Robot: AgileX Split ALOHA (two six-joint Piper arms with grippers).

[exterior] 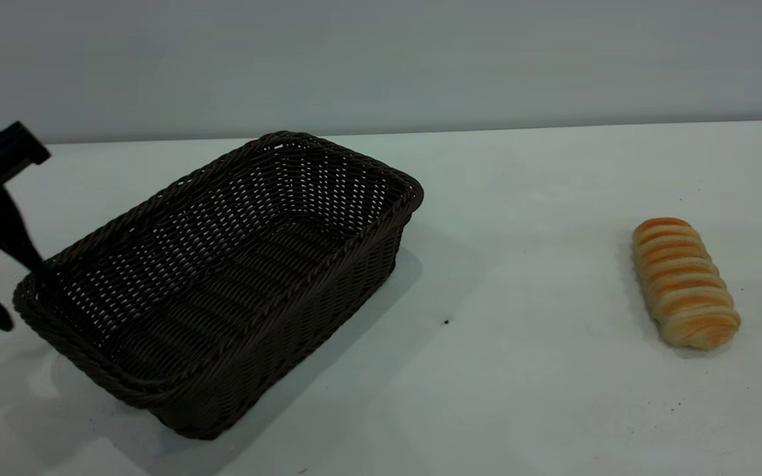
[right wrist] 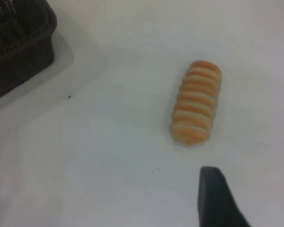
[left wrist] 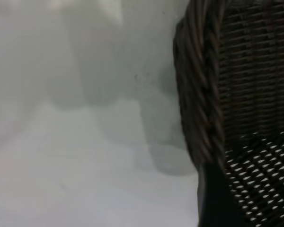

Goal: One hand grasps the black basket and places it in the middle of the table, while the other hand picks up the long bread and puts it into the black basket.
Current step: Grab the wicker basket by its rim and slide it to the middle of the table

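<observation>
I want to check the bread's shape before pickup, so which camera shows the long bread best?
The right wrist view: the long bread lies whole and near the middle, seen from above with its ridges clear, on the table. The exterior view also shows it whole, but off to the right. The left wrist view shows none of it.

One basket point(exterior: 222, 277), one bread point(exterior: 684, 283)

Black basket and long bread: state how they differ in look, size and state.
The black basket is dark open-weave wicker; the long bread is golden-orange with pale crosswise ridges. The basket is far larger than the bread. The left gripper has its open jaws astride the basket's rim, one inside and one outside, while the bread lies untouched, with the right gripper nearby. Both rest on the white table.
</observation>
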